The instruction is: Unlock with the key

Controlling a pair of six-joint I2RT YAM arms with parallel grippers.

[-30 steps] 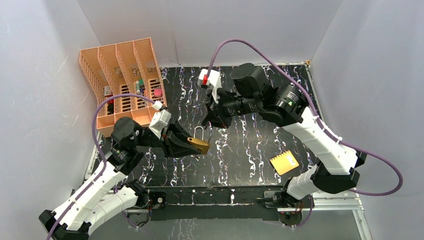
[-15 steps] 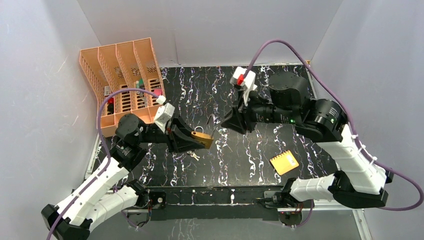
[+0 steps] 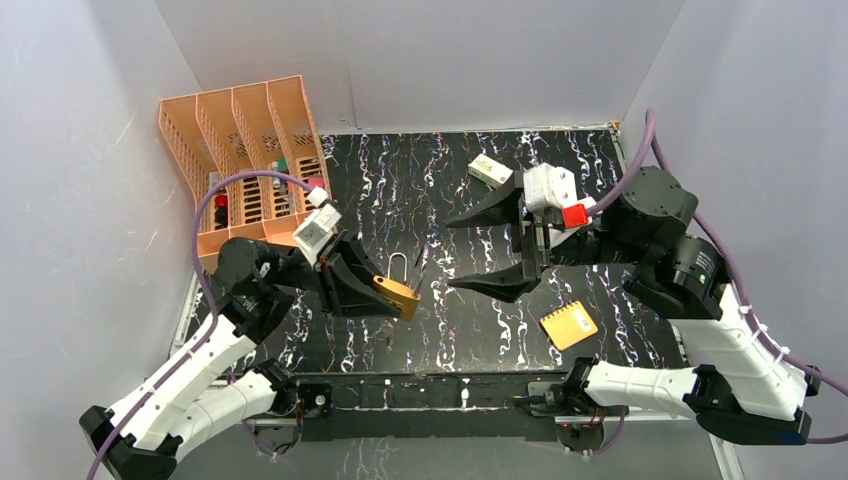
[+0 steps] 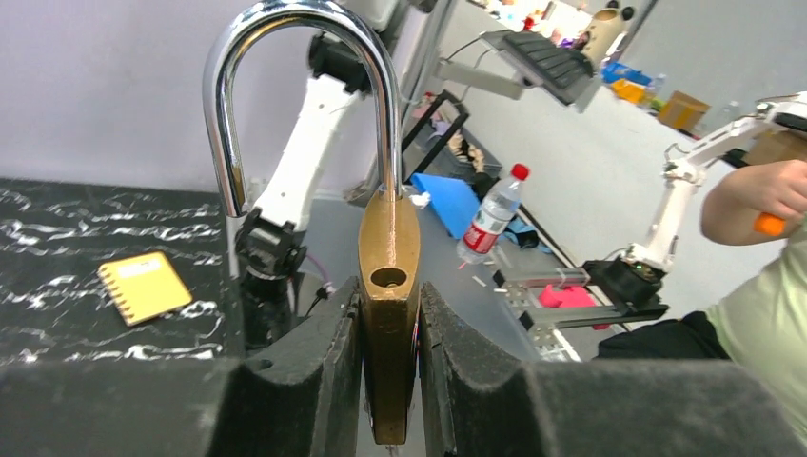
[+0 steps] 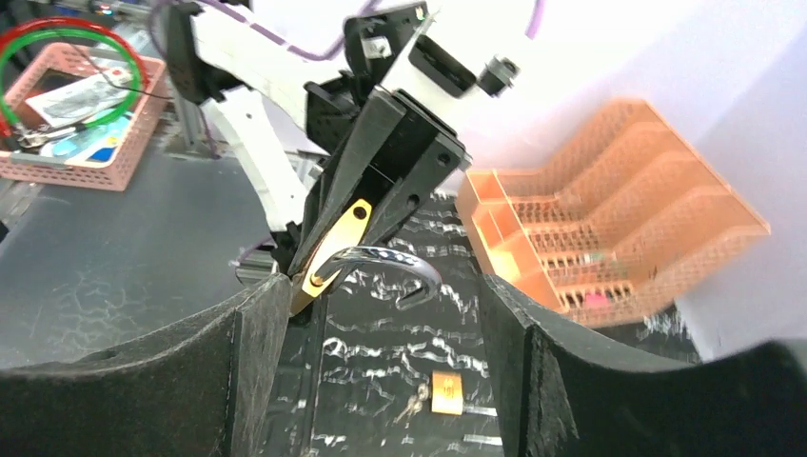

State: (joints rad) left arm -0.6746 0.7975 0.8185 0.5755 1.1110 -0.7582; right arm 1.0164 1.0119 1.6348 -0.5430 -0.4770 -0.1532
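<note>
Key (image 5: 415,407) lies on table (image 3: 450,180) below my left pincer (image 4: 388,314), which clamps the padlock (image 4: 387,228); right pincer (image 3: 452,253) gapes empty.

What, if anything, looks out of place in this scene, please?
The key lies loose on the table, in neither gripper. The right gripper is wide open and empty. The left gripper clamps the padlock, whose shackle has one leg free, so the lock looks open.
</note>
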